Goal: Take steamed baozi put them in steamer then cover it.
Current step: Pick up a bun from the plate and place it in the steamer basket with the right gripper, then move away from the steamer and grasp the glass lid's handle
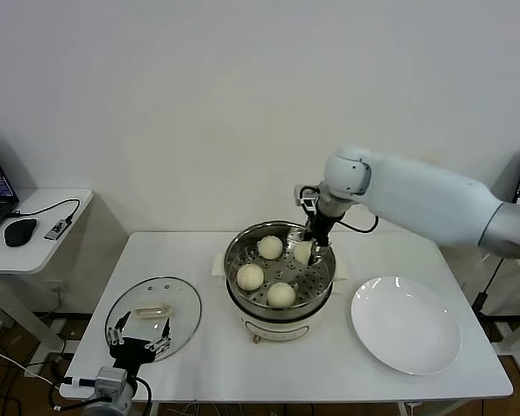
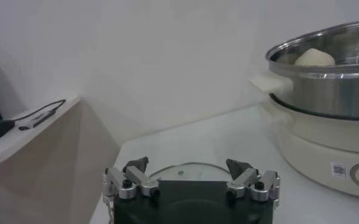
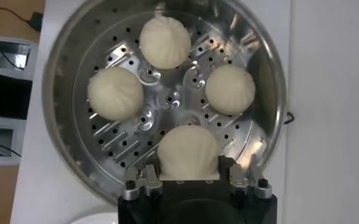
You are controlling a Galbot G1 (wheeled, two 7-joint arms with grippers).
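Observation:
The steamer [image 1: 234, 260] stands mid-table, its perforated tray [image 3: 57, 79] holding three loose steamed baozi [image 1: 270, 247] [image 1: 250, 276] [image 1: 282, 295]. My right gripper [image 1: 310, 251] reaches down into the pot's far right side and is shut on a fourth baozi [image 3: 188, 152]. That baozi sits low over the tray between the fingers. The cover [image 1: 147, 316] is a glass lid with a cream handle [image 1: 152, 310], lying flat at the front left. My left gripper [image 1: 139, 336] hovers open at its near edge with nothing between its fingers [image 2: 237, 167].
A flat white plate [image 1: 406, 325] lies to the right of the steamer. A side desk [image 1: 35, 225] with a mouse, cables and a laptop stands to the left, apart from the table. The white wall is close behind.

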